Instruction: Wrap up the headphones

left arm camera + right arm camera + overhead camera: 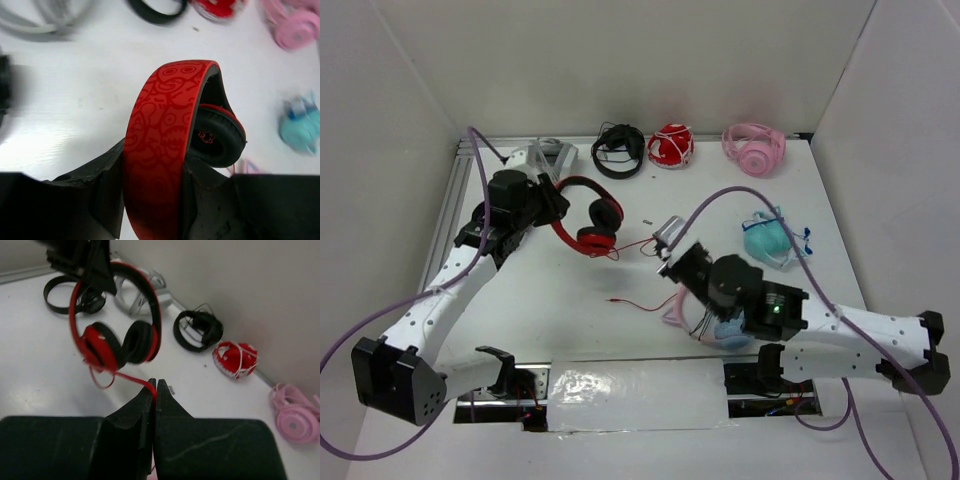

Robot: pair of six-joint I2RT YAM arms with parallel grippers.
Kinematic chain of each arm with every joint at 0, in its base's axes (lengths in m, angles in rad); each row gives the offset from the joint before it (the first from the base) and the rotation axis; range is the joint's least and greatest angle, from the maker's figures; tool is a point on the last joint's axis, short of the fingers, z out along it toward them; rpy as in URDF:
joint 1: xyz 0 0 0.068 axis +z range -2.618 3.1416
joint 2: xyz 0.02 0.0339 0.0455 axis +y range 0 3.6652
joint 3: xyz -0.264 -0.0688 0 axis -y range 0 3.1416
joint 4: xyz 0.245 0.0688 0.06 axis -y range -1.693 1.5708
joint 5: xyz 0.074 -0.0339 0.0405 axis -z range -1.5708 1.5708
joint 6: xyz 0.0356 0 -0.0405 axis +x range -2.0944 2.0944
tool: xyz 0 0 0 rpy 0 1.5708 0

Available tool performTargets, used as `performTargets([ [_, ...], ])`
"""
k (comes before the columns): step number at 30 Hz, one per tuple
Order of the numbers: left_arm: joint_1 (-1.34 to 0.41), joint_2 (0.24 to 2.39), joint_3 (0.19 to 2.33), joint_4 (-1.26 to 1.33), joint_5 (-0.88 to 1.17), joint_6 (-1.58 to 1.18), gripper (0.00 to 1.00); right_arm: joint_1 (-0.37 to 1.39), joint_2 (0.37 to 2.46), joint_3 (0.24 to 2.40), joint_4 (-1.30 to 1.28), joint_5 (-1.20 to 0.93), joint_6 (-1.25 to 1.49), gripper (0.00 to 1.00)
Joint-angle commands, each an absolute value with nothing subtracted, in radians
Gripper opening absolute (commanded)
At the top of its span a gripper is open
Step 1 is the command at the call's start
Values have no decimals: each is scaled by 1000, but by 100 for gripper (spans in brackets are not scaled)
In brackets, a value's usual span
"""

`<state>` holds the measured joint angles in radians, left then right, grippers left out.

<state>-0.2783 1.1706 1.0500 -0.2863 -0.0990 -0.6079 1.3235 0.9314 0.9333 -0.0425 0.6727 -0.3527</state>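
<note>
The red headphones (592, 214) hang above the table at the left centre, ear cups down. My left gripper (552, 204) is shut on their red patterned headband (160, 150), with a black ear pad (218, 136) just beyond the fingers. The thin red cable (129, 378) runs from an ear cup to my right gripper (156, 385), which is shut on it. In the top view the right gripper (666, 262) sits right of the headphones, and the cable's loose end (632, 303) lies on the table below it.
Along the back wall lie grey headphones (548, 155), all-black headphones (618, 151), a small red bundle with white cord (671, 146) and pink headphones (754, 148). Teal headphones (767, 241) lie at the right. A small silver object (670, 232) lies by the right gripper.
</note>
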Motion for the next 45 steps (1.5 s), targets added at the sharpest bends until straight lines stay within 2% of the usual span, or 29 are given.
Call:
performTargets([
  [1, -282, 1069, 1008, -74, 159, -381, 0, 1182, 847, 1000, 69, 420, -477, 0],
  [5, -285, 977, 934, -15, 413, -308, 0, 1066, 870, 1060, 22, 207, -564, 0],
  [9, -307, 954, 927, -28, 506, -275, 0, 1013, 966, 1156, 8, 126, -586, 0],
  [13, -328, 965, 930, -64, 437, -268, 0, 996, 1026, 1206, -5, 58, -584, 0],
  [17, -333, 1005, 937, -87, 256, -367, 0, 999, 1019, 1233, -12, -90, -548, 0],
  [24, -351, 1077, 950, -69, 334, -351, 0, 1071, 1048, 1252, -17, -58, -571, 0],
  [29, -373, 1063, 916, -32, 425, -328, 0, 1071, 1130, 1285, 72, 95, -572, 0],
  [32, -382, 1055, 933, -89, 254, -484, 0, 1072, 1161, 1318, 25, 59, -569, 0],
  [33, -382, 1064, 957, -113, 205, -520, 0, 1078, 1161, 1315, -12, -24, -569, 0],
  [35, -380, 1077, 982, -190, 66, -668, 0, 1095, 1151, 1247, -5, -58, -578, 0],
  [38, -382, 1098, 1006, -233, 26, -771, 0, 1134, 1150, 1192, 69, -54, -595, 0],
  [45, -387, 1078, 956, -176, 115, -810, 0, 1149, 1233, 1262, 118, 57, -577, 0],
])
